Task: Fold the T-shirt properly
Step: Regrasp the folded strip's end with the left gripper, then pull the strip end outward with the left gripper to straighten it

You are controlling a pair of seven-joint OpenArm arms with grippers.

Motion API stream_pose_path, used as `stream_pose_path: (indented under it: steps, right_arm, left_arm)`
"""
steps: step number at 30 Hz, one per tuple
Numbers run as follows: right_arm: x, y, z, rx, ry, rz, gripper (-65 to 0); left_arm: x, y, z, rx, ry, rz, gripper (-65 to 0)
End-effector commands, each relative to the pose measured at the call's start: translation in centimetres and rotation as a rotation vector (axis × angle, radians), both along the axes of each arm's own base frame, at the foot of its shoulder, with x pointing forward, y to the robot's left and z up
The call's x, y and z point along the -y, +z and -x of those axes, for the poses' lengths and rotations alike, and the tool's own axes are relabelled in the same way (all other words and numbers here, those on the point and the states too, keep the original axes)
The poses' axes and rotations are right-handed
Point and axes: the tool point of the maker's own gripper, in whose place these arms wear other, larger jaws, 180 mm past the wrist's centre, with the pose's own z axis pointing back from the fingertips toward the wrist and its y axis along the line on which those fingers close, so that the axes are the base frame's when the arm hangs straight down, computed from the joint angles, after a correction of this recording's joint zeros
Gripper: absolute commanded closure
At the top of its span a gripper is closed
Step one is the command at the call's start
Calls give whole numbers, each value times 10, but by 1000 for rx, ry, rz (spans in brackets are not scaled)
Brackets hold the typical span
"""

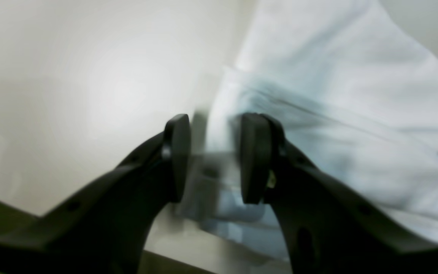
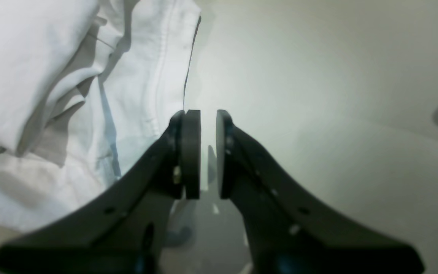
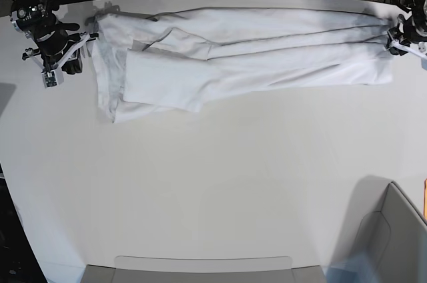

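L gripper (image 1: 213, 158) agape at T-shirt (image 3: 253, 56) edge; R gripper (image 2: 207, 154) near-shut (holding 0).

the base view looks straight down from high over the table (image 3: 220, 183), while each wrist view sits close behind its own pincer, left pincer (image 1: 213, 158) and right pincer (image 2: 207, 154), facing past it at t-shirt (image 3: 253, 49) edges all share.

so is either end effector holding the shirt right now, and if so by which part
Neither. The left end effector stands open at the T-shirt edge, blurred; the right end effector has a narrow empty gap, beside the hem.
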Motion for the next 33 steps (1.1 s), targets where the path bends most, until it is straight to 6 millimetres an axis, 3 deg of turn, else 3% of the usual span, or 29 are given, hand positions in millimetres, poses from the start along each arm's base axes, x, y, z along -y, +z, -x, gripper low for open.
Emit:
stream_pose_path:
  steps: [1,6,14,18,20,21,23,27,33]
  right_arm:
    - [2,10,-7,37,8,7,-83]
    - [2,10,-7,37,8,7,-83]
    - [2,10,-6,35,9,9,-83]
    - [4,10,-5,31,14,17,-83]
    - [4,10,-5,31,16,21,-83]
    - [5,11,-5,31,15,22,-83]
    - [6,12,-5,34,12,24,-83]
    - [7,12,-5,35,11,25,-83]
    - [6,14,-6,39,13,26,-83]
  left_arm:
    - [-8,10,-6,13,-18,-35,-225]
    - [1,-6,7,-50,-29,8,-225]
    - [63,-26,16,-69,-381,149,-224]
    - [75,-24,15,-49,-415,206,-223]
    - [76,-25,16,-53,-421,207,-198]
    - [77,-25,16,-55,-424,206,-155]
    - [73,-25,11,-48,-412,205,-9]
    - [56,-41,17,-63,-337,239,0]
    - [-4,-16,17,59,-186,205,0]
